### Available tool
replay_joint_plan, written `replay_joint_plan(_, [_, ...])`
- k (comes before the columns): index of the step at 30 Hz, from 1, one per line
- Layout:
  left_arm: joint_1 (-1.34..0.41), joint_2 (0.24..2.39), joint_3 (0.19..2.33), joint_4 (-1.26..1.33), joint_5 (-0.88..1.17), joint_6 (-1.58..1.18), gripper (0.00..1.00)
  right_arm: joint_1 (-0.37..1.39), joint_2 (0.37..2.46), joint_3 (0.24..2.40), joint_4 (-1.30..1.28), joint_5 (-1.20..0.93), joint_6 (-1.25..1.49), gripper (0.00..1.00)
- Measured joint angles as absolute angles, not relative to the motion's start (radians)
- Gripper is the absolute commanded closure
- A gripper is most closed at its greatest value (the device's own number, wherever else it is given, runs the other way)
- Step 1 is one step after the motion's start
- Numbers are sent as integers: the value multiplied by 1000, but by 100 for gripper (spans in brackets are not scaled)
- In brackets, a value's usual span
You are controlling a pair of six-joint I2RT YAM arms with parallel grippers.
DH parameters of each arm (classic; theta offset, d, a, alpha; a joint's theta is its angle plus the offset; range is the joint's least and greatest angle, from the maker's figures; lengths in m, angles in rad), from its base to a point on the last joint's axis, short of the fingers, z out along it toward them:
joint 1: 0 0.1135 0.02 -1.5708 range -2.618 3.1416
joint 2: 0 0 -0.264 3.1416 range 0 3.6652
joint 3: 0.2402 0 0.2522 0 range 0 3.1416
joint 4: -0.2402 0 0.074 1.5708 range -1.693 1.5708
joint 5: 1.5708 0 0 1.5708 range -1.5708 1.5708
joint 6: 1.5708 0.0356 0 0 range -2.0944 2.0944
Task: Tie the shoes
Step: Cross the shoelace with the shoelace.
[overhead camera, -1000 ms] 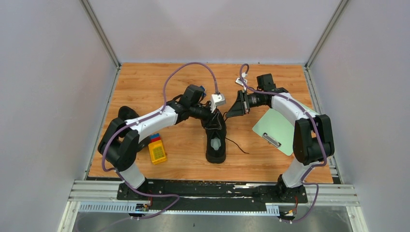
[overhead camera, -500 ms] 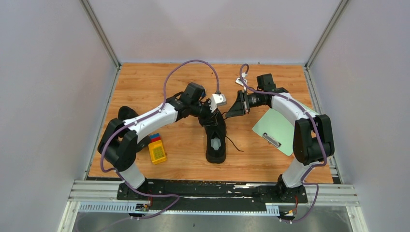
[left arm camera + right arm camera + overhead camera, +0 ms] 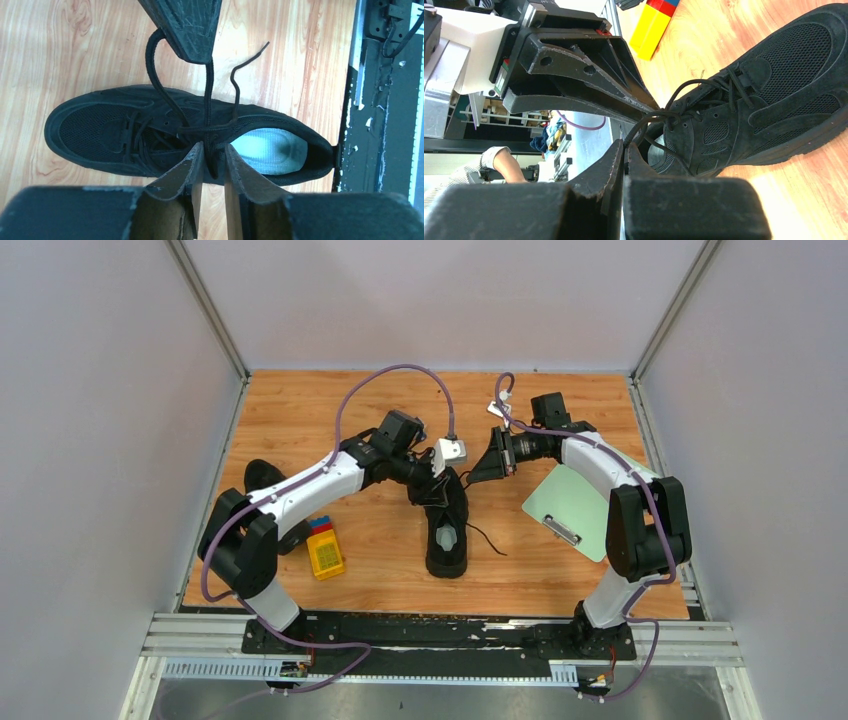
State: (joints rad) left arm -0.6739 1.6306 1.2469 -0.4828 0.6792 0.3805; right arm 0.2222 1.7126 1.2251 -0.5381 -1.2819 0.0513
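- Jaws of the right gripper (image 3: 624,150) are pressed together on a strand of the lace (image 3: 152,65), held up and away from the eyelets.
- Left gripper (image 3: 213,151) is narrowly parted, with one lace strand running through the gap just above the tongue. It looks loose around the strand, but contact with the pads is hard to tell.
- Step, as I judge it: forming or tightening the first crossing on the centre shoe (image 3: 100,130).
- To do it well: close the left jaws fully on the strand low, near the crossing. Then pull the two grippers apart sideways and evenly, so the shoe does not lift or spin on the table (image 3: 300,410).
- The free lace end (image 3: 250,55) should be kept out of the pinch.
- Centre shoe lies flat mid-table, sole down, directly under both grippers.
- Its long axis runs near to far: heel and pale insole (image 3: 265,147) toward the arm bases, toe toward the far edge.
- Second shoe (image 3: 262,478) sits well left, mostly hidden behind the left arm; its heading is unclear.
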Motion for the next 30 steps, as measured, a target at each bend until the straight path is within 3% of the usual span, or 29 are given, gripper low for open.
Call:
replay_joint_plan(14, [-675, 1672, 1253, -409, 616, 357, 72, 222, 1713, 1225, -538, -1282, 54, 100])
replay_joint_plan(30, [-680, 1694, 1299, -459, 590, 398, 97, 219, 1713, 1225, -538, -1283, 59, 100])
